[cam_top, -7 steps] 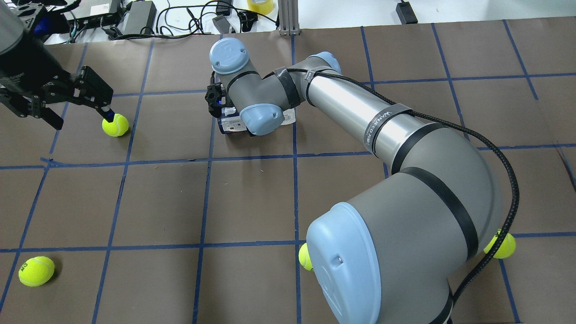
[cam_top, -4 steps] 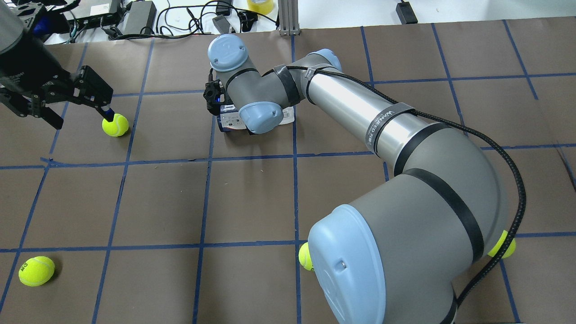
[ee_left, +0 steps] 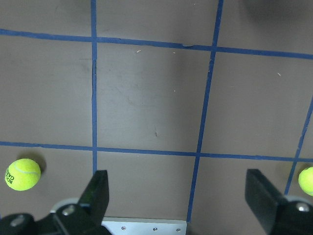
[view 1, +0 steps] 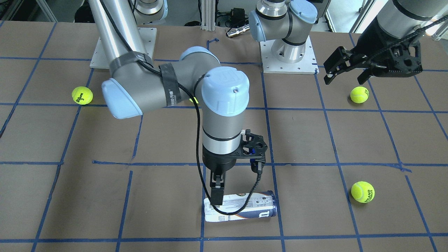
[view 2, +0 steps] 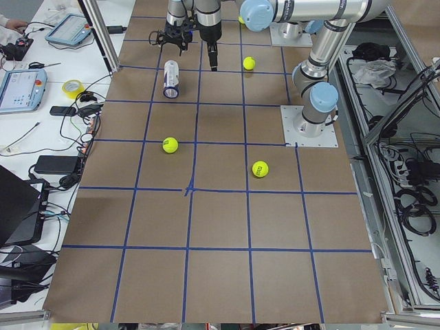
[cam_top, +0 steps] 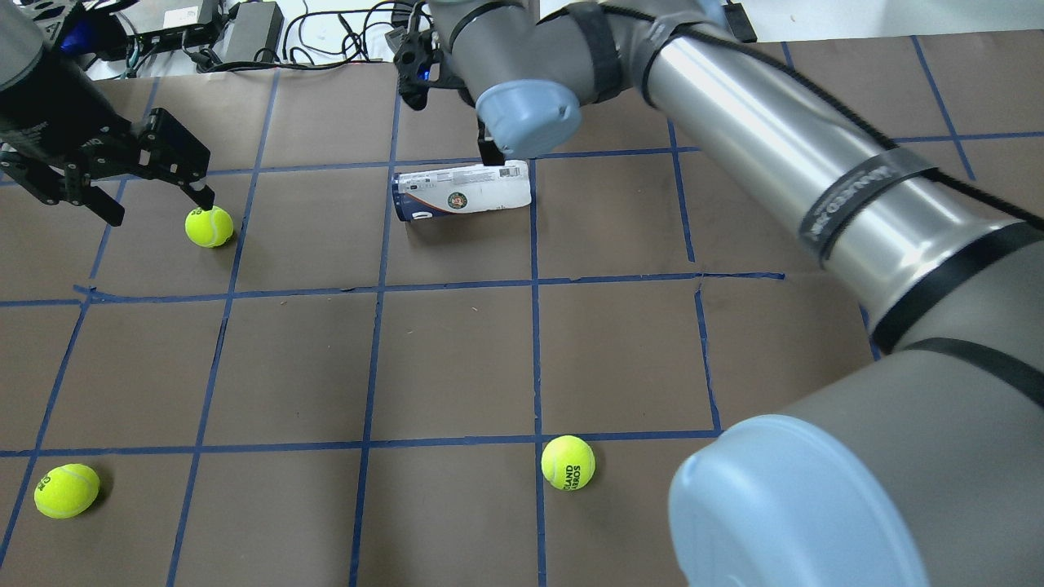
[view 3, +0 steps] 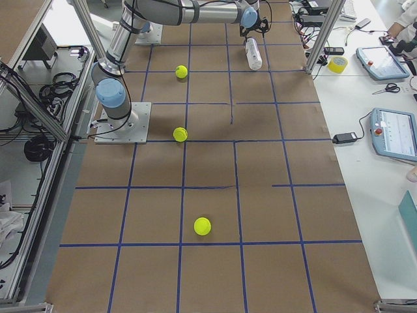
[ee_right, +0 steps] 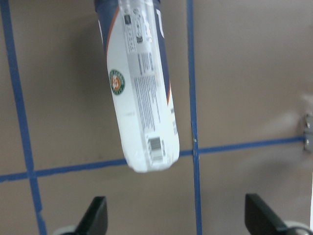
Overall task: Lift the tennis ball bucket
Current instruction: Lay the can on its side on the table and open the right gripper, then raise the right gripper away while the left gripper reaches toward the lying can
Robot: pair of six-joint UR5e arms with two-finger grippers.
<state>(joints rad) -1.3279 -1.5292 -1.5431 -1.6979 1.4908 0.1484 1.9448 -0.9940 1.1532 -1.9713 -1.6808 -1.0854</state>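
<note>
Right now the tennis ball bucket (cam_top: 461, 194) lies on its side on the desk (cam_top: 457, 359), in the far middle of the taped grid, with nothing gripping it. Its dark blue rim points toward the robot's left. Its white end, the one with the barcode, rests just beside a crossing of the blue tape lines (cam_top: 534, 281).

The right gripper (ee_right: 176, 203) hangs above that white end. In the right wrist view its fingers (ee_right: 96, 215) are spread wide. The bucket's white end reaches toward the gap between them, but neither finger touches it. From the front-facing view one dark finger hangs straight down over the bucket's white end. A black cable (view 1: 245, 206) loops from the wrist across the bucket's label.

Over on the robot's left, the left gripper (cam_top: 155, 204) hovers above the desk with its fingers (ee_left: 98, 193) also spread and holding nothing. A tennis ball (cam_top: 209, 226) sits on the desk well below the fingertips. They do not touch it.

Two more tennis balls lie well apart from the bucket on the near side of the desk: one at the near left (cam_top: 66, 490) and one near the middle (cam_top: 568, 462), close to a tape line.
</note>
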